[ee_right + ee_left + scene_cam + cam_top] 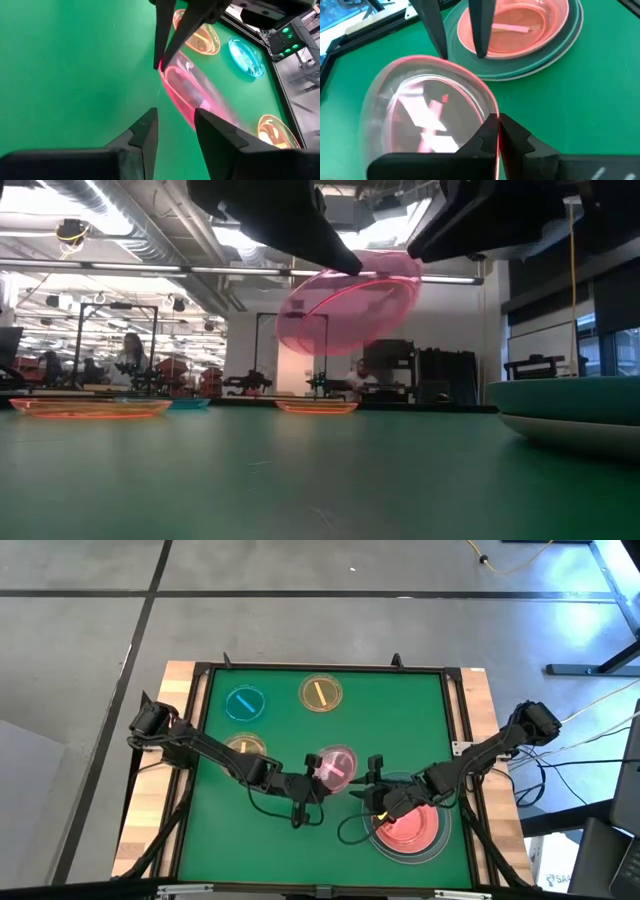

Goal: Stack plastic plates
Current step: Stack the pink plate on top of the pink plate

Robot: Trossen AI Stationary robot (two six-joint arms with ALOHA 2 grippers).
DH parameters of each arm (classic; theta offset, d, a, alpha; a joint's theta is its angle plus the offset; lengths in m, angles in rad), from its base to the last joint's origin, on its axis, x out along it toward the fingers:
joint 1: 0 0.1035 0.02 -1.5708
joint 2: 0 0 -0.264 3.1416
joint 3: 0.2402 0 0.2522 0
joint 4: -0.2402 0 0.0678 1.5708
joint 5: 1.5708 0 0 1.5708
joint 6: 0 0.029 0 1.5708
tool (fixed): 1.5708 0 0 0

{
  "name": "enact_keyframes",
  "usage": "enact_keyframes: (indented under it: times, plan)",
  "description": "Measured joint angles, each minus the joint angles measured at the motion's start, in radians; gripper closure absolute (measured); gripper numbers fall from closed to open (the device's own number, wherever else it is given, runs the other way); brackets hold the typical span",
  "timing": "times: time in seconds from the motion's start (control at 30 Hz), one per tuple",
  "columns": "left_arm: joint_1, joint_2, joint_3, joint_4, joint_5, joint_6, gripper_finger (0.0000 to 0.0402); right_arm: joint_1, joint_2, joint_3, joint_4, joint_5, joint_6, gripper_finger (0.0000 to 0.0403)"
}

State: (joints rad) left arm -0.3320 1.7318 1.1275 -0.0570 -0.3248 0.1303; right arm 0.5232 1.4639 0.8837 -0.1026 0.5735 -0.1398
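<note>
My left gripper (318,780) is shut on a small translucent pink plate (336,766), held tilted above the green mat (350,305). My right gripper (175,117) is open and empty, its fingers (441,47) right by the plate's side opposite my left gripper. Below my right arm, at the near right, a large pink plate (408,828) lies in a teal plate (570,37); these rest on a pale plate (575,435). A blue small plate (244,703) and two yellow ones (321,693) (245,747) lie flat on the mat farther back. My left gripper pinches the small pink plate's rim (492,125) between its two fingers, one on the inner face and one on the outer. The plate is lifted clear of the mat and tilted, reaching out beyond the fingertips. My right gripper's open fingers stand at the plate's opposite rim (440,59); I cannot tell whether they touch it.
A black frame (200,680) borders the green mat (400,730). The mat's middle and far right are bare. Beyond the table the low view shows a workshop with benches and a person (130,355) far off.
</note>
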Motion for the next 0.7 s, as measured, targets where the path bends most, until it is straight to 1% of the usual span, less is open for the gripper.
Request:
enact_keyframes:
  times: [0.33, 0.47, 0.63, 0.7]
  plan:
    - [0.001, -0.001, 0.0, -0.01, -0.009, 0.006, 0.04, -0.006, 0.004, 0.0, -0.002, -0.002, 0.0, 0.0274]
    - [0.012, -0.001, 0.001, -0.062, -0.054, -0.026, 0.0399, -0.006, 0.004, 0.0, 0.036, -0.022, -0.001, 0.0274]
    - [0.021, -0.001, 0.001, -0.054, -0.003, -0.034, 0.0399, -0.01, 0.007, 0.0, 0.044, -0.037, -0.018, 0.0274]
    - [0.012, -0.001, 0.001, -0.045, -0.002, -0.02, 0.0399, -0.021, 0.015, 0.0, 0.028, -0.044, -0.02, 0.0274]
